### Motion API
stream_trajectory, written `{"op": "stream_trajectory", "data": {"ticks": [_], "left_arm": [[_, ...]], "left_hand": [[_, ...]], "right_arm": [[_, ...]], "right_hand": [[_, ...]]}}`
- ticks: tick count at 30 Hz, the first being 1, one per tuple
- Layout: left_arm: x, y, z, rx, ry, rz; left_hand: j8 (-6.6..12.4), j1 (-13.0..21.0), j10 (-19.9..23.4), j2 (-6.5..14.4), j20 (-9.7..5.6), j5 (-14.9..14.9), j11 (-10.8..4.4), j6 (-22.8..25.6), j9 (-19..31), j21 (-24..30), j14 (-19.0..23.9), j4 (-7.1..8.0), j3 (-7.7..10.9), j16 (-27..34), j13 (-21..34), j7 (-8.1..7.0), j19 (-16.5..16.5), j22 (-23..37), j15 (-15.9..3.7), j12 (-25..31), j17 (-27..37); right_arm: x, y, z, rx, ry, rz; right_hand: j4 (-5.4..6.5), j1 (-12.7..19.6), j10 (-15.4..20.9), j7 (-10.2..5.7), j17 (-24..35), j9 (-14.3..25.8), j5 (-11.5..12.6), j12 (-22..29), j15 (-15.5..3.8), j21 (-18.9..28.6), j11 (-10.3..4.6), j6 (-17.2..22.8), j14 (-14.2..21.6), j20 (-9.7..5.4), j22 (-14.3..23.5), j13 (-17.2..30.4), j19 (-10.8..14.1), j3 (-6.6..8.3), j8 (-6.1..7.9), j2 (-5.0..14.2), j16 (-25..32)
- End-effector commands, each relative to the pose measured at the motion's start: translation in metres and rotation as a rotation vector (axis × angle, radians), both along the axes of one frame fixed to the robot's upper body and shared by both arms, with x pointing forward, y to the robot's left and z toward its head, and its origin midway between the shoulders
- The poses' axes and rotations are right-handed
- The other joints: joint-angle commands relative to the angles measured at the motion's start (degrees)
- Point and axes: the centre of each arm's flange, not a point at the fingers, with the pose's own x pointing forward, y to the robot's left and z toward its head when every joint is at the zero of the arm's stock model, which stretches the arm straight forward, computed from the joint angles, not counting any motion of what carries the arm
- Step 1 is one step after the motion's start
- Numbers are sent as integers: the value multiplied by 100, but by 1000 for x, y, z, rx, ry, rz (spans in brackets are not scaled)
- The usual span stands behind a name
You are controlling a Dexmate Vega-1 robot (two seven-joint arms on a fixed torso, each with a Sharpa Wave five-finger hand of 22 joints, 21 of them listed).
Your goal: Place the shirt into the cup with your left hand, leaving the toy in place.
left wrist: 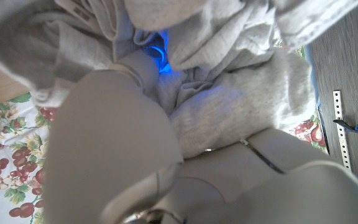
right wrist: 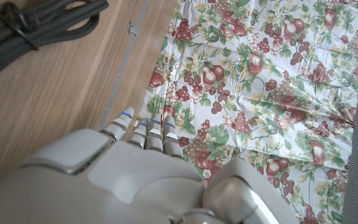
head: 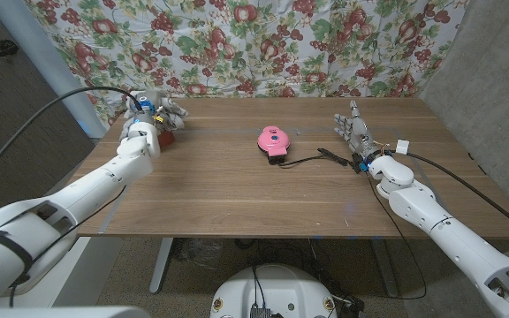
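Floral cloth [head: 263, 44] hung behind the wooden table [head: 237, 190], seen from the head camera. Left hand [head: 148, 119] far back at the table's left corner, closed around the grey shirt [head: 173, 115], bunched fabric spilling out toward the table's middle, just beside something dark red [head: 165, 138] underneath, too hidden to tell whether the cup. Pink toy [head: 271, 140] near the table's middle, well apart from both hands, with a black cable [head: 321, 157] trailing off toward the right side. Right hand [head: 353, 131] standing on its edge near the right, holding nothing, fingers straight and apart. Through the left wrist camera: shirt [left wrist: 229, 93] folded thickly over and around the left hand [left wrist: 185, 168], cloth pressed against the fingers [left wrist: 138, 65], a blue glow in the folds. Through the right wrist camera: right hand [right wrist: 129, 174] with fingertips [right wrist: 145, 127] extended over bare wood toward the floral cloth [right wrist: 272, 81], touching nothing.
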Motion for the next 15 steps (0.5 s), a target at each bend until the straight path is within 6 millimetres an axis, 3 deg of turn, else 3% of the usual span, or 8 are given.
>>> {"op": "stream_trajectory", "data": {"ticks": [1, 15], "left_arm": [[4, -2, -14, -6, 38, 9], [9, 5, -23, -44, 80, 23]], "left_hand": [[9, 563, 71, 494, -282, 37, -4, 74, -36, -30, 476, 7, -1, -1, -3, 16, -7, 19, -1017, 15, -15], [12, 567, 166, 501, -244, 10, -1, 201, -131, -17, 565, 21, -25, 3, -46, 46, 9, 31, -1020, 24, -107]], "right_arm": [[-1, -2, 1, -3, -1, 1], [-4, -4, 3, -13, -2, 0]], "right_hand": [[-3, 28, -18, 17, 16, 32, -14, 7, -4, 18, -8, 42, -17, 9, 16, 14, -23, 34, -13, 25, 24], [-6, 31, -12, 20, 16, 33, -19, 10, -8, 16, 2, 48, -15, 13, 16, 14, -27, 42, -11, 25, 25]]}}
